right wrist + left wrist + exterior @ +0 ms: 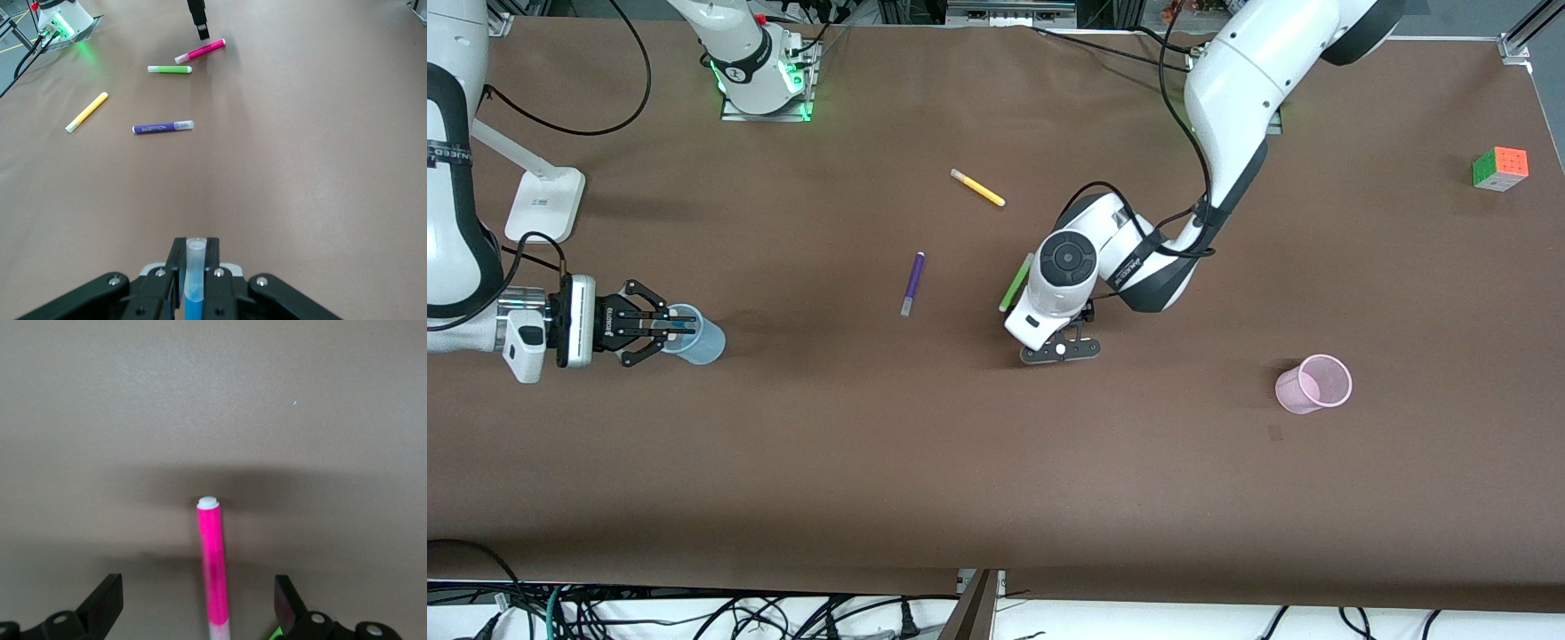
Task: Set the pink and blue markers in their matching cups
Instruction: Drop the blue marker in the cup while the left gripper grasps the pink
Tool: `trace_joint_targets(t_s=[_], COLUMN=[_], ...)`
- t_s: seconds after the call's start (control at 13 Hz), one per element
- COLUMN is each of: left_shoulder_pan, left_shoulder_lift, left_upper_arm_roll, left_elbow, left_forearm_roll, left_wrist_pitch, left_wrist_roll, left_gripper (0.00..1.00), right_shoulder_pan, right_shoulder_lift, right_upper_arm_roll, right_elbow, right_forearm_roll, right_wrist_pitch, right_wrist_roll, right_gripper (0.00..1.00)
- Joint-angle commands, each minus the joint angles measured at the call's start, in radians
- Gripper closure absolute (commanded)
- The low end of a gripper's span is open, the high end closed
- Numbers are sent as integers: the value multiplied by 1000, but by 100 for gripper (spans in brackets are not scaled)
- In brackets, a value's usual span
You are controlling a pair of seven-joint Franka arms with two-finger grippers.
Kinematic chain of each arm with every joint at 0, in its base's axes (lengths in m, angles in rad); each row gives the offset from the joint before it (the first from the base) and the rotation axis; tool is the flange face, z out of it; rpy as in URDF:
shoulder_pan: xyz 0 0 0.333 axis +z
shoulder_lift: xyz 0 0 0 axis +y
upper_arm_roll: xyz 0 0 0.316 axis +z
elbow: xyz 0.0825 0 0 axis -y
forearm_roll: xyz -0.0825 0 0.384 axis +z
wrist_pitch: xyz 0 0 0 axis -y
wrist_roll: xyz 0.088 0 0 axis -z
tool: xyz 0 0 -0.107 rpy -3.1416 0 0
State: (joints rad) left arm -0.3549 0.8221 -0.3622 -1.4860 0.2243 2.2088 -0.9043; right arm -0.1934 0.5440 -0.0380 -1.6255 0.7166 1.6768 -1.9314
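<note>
**Blue marker over its cup; pink marker about to be picked**

Desk [996,480]: brown, fills the front view.

Left gripper [1060,349], centre of frame, low over the desk. Fingers [107,603] spread wide, holding nothing, with the pink marker [213,567] lying flat between them.

Right gripper [660,324], middle left of frame, clenched on the blue marker [194,280], pale end outward, at the mouth of the blue cup [698,335].

Pink cup [1314,384], lower right of frame, stands upright; empty.

Also lying on the desk: green marker [1016,282] beside the left wrist, purple marker [912,284], yellow marker [977,188]. Puzzle cube [1500,168] at upper right.

Handling, my judgement: markers light, stiff, smooth round barrels, likely to roll or twist. Take the pink one mid-barrel, fingers across its length. Cups thin and light; a nudge may shift or topple them.

Writing: printing on the purple barrel and on the right gripper body, unreadable.
</note>
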Motion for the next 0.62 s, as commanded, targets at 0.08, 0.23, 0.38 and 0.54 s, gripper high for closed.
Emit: trace_joint_targets(t_s=[0.08, 0.23, 0.38, 0.54], left_shoulder_pan=[-6, -6, -6, 1], left_shoulder_lift=[40, 46, 48, 48], left_upper_arm_roll=[2, 2, 3, 3], left_elbow=[15, 15, 15, 13], left_forearm_roll=[29, 29, 27, 21], left_wrist_pitch=[34, 34, 34, 32], left_wrist_roll=[-44, -45, -47, -50], left_gripper=[27, 53, 82, 100], right_shoulder_pan=[-40, -47, -54, -64], right_shoulder_lift=[17, 24, 24, 33], right_upper_arm_roll=[13, 13, 13, 13], right_elbow=[-5, -5, -5, -5], right_forearm_roll=[30, 30, 30, 30], right_wrist_pitch=[-40, -54, -58, -60], right_wrist_roll=[-72, -92, -86, -92], right_gripper=[97, 97, 97, 95])
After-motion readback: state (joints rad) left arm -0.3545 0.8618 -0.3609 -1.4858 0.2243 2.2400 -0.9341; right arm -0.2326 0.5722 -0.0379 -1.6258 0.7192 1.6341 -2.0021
